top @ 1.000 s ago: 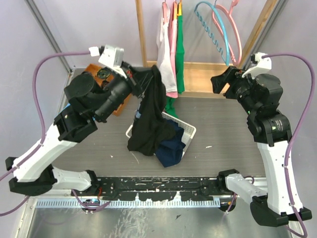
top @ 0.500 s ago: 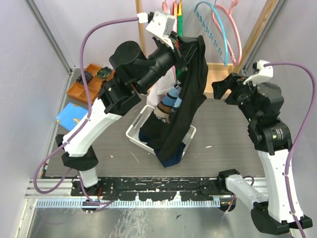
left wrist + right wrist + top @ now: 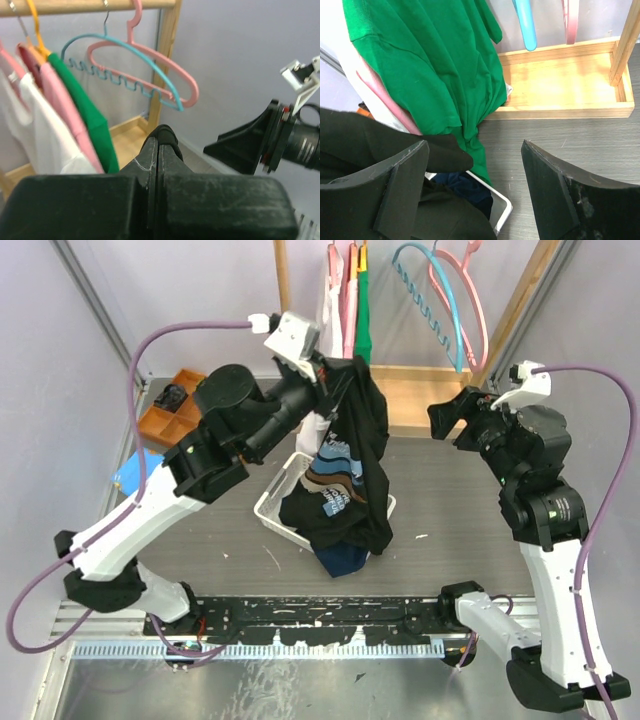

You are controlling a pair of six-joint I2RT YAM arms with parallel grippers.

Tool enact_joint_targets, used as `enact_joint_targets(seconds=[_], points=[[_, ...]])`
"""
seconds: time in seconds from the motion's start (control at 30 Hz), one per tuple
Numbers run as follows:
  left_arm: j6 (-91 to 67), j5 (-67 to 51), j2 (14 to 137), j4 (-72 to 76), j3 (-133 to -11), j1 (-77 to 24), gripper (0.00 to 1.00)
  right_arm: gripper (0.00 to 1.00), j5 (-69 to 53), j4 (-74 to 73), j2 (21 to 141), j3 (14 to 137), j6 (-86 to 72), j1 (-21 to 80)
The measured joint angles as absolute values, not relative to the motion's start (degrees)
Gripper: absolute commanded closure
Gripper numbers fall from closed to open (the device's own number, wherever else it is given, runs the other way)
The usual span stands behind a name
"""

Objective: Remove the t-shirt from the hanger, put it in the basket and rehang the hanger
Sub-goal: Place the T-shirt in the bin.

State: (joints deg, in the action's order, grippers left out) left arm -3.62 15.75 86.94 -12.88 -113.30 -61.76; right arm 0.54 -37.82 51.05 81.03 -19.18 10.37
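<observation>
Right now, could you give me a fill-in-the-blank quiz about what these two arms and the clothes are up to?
The left tool is shut on a t-shirt coloured ___.
The t-shirt hangs over a ___ basket.
The right tool stands ___, holding nothing.
The shirt closest to the bare blue hanger is ___.
Missing words: black; white; open; green.

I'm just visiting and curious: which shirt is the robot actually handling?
Find the wooden clothes rack at the back, then the white basket in front of it. Above the basket, the black shirt dangles from the left gripper; its neighbours on the rack are white, pink and green.
</observation>
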Motion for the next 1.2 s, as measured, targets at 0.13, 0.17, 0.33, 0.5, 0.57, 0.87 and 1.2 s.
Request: enact_joint_targets(seconds=[0.13, 0.17, 0.33, 0.5, 0.57, 0.87, 1.2], points=[[-3.4, 18.41, 79.44, -12.34, -103.61, -61.76, 1.0, 0.19, 0.25, -37.89, 51.92, 81.06, -19.18, 10.37], [-3.46, 18.94, 77.89, -12.21, -101.69, -61.76, 1.0, 0.19, 0.21, -37.89, 52.01, 81.06, -19.18, 10.37], [-5.5, 20.53, 70.43, -14.41, -94.04, -61.76, 1.0, 0.19, -0.1, -38.39, 52.1, 81.08, -19.18, 10.37], [-9.61, 20.47, 63.96, -18.15, -87.53, -61.76, 1.0, 0.19, -0.08, -39.05, 51.9, 81.08, -19.2, 10.37], [-11.22, 20.45, 62.06, -20.4, -85.19, -61.76, 1.0, 0.19, -0.05, -39.13, 51.72, 81.08, -19.2, 10.37], [-16.01, 19.81, 63.48, -34.2, -81.91, -61.76, 1.0, 0.19, -0.03, -39.33, 50.96, 81.08, -19.29, 10.37], [-17.02, 18.28, 71.61, -35.0, -76.93, -61.76, 1.0, 0.19, -0.03, -40.99, 50.59, 81.08, -19.46, 10.37]])
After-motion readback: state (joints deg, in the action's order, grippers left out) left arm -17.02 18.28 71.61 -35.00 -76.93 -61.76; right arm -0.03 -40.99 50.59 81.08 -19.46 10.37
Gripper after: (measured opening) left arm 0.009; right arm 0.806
